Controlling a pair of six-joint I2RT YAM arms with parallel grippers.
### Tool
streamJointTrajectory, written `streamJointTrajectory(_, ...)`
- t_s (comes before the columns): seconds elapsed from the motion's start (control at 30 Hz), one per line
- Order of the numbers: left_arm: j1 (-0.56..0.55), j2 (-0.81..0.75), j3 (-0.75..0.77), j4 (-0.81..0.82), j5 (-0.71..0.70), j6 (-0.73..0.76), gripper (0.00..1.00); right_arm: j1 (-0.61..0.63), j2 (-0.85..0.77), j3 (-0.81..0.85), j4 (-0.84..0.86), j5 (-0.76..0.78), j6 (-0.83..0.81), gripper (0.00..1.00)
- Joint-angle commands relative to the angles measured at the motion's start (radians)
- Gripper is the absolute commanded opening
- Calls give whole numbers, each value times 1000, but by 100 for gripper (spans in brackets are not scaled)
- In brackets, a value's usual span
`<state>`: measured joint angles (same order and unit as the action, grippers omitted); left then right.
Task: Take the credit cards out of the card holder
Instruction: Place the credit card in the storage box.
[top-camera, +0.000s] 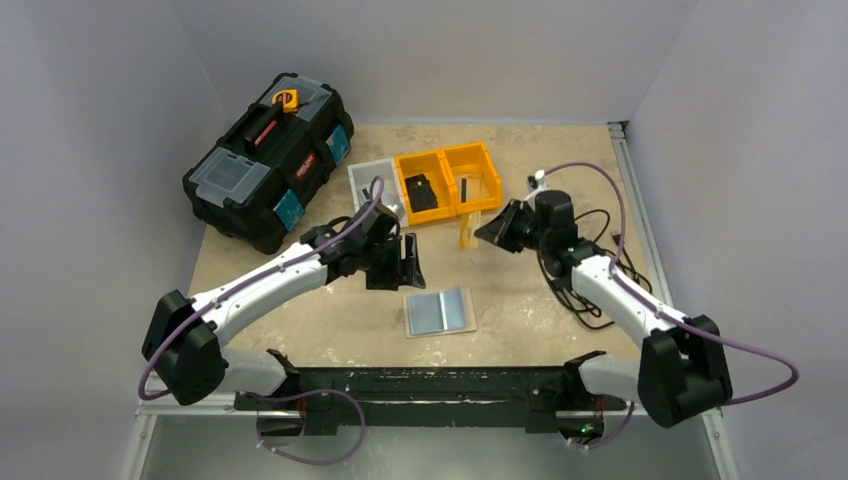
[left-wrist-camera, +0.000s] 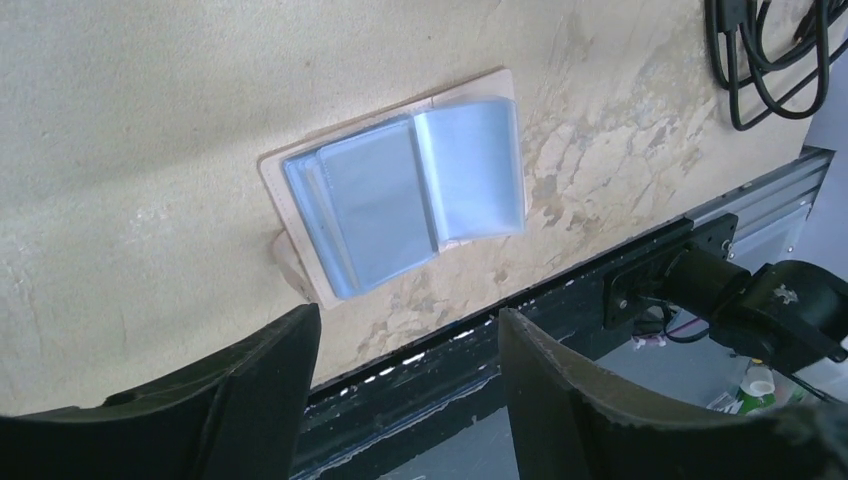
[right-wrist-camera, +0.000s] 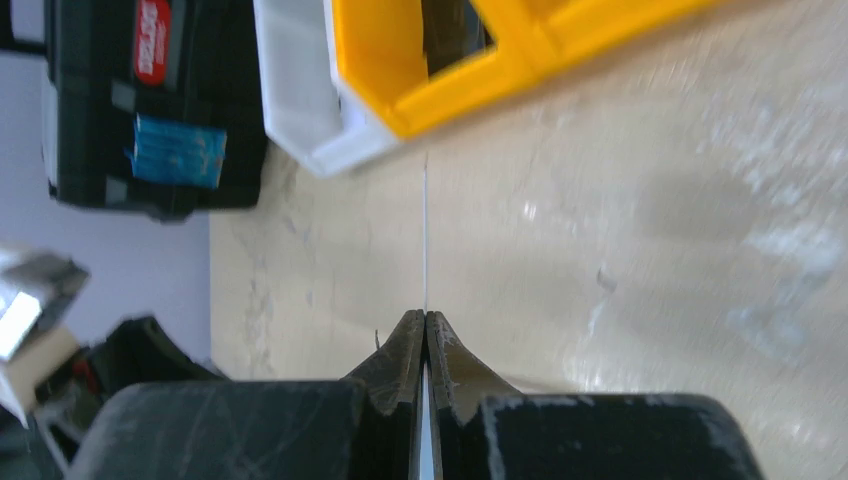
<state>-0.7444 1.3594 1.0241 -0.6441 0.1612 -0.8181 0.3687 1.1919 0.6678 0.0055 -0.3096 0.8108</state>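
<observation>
At the back of the surface (top-camera: 520, 290) we see two yellow bins (top-camera: 447, 180) side by side, each with a dark item inside. A grey bin (top-camera: 370, 180) and a black toolbox (top-camera: 265, 160) sit beside them. Nearer us lies the card holder (top-camera: 440, 312), spread open, tan cover down, bluish clear sleeves up. Our left claw (left-wrist-camera: 405, 335) hangs released near it. Our right claw (right-wrist-camera: 425, 318) is clenched on a thin pale credit card (top-camera: 467, 235).

I log black toolbox (top-camera: 268, 160) at ten o'clock on table (top-camera: 520, 295); grey bin (top-camera: 368, 180) just beside two yellow bins (top-camera: 447, 182) at twelve.
</observation>
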Motion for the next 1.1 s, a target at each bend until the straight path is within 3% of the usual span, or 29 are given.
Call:
streamJointTrajectory(0.0, 11, -85, -24, -39, -18, 38, 67, -105, 103, 183, -28, -18, -98, 0)
streamJointTrajectory(0.17, 11, -145, -32, -74, -17, 51, 69, -176, 289, 388, -50, -13, -135, 0)
streamJointTrajectory(0.4, 10, -214, -36, -111, -24, 50, 70, -184, 564, 669, -83, -31, -152, 0)
streamJointTrajectory(0.77, 10, -270, -65, -118, -32, 33, 70, -183, 859, 930, -169, -15, -165, 1)
streamJointTrajectory(1.07, 9, -283, -118, -73, -22, 20, 70, -181, 860, 967, -259, 20, -206, 32)
